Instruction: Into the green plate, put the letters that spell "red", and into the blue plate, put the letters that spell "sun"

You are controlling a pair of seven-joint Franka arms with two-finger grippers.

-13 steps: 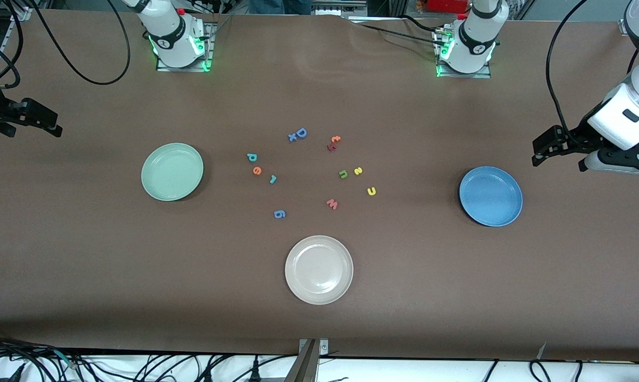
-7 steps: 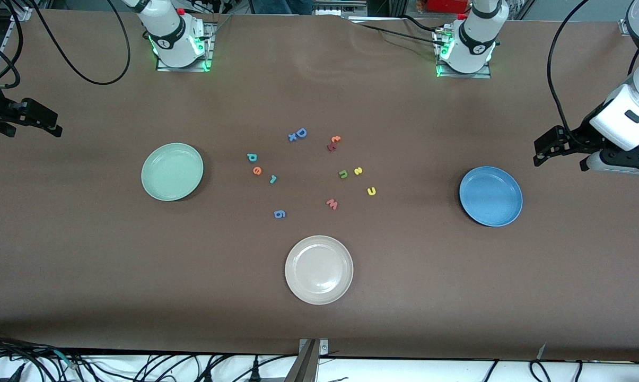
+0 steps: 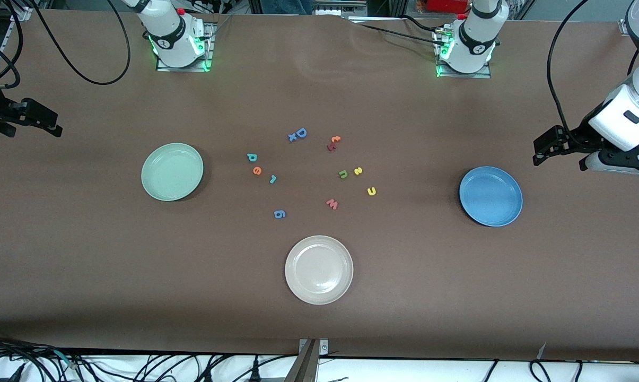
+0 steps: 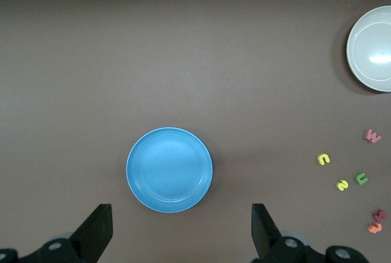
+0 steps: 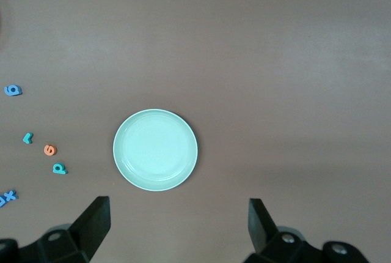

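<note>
The green plate (image 3: pixel 172 171) (image 5: pixel 155 149) lies toward the right arm's end, and the blue plate (image 3: pixel 490 196) (image 4: pixel 169 169) toward the left arm's end. Between them on the table are the teal d (image 3: pixel 252 157), orange e (image 3: pixel 257 170) and teal r (image 3: pixel 272 179). The green n (image 3: pixel 343 174), yellow s (image 3: pixel 358 171) and yellow u (image 3: pixel 371 191) lie closer to the blue plate. My left gripper (image 3: pixel 558 160) (image 4: pixel 181 226) hangs open and empty over the table's end by the blue plate. My right gripper (image 3: pixel 33 130) (image 5: pixel 177 220) hangs open and empty at the other end.
A beige-white plate (image 3: pixel 318 269) sits nearest the front camera. Other loose letters lie among the task's: a pink w (image 3: pixel 332 203), a blue g (image 3: pixel 279 214), a blue D (image 3: pixel 301 132) with a small x (image 3: pixel 292 137), and an orange and a red letter (image 3: pixel 333 142).
The left arm's hand has shifted a trifle. The plates, letters and right arm are as before.
</note>
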